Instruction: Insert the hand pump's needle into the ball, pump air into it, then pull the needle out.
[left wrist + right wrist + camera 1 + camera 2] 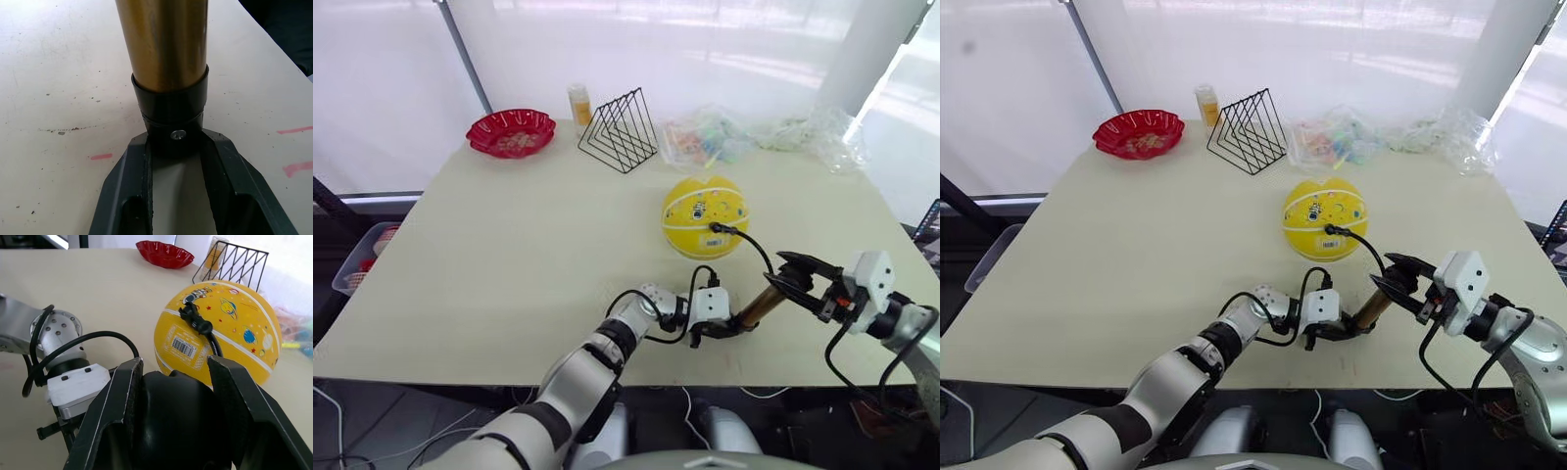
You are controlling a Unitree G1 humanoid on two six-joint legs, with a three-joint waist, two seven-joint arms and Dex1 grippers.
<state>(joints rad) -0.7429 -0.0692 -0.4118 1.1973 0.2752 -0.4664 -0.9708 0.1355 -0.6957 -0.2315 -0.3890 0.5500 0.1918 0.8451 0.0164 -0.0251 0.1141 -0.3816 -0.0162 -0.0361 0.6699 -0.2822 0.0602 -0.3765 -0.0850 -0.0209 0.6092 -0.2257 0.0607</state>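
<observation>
The yellow ball (703,213) rests on the table's right half, its top dented in. A black fitting (194,321) at the end of the thin black hose (754,247) sits against the ball's near side, and the needle's pin is hidden there. The hand pump's gold barrel (760,305) slants up just in front of the ball. My left gripper (176,142) is shut on the barrel's lower black end cap (171,110), close to the table. My right gripper (789,280) is shut on the black handle (171,426) at the barrel's upper end.
A red scalloped bowl (511,131), a yellow bottle (578,104) and a black wire rack (620,129) stand along the table's far edge. Clear plastic bags (710,137) lie at the far right. The table's front edge (460,377) runs just in front of the pump.
</observation>
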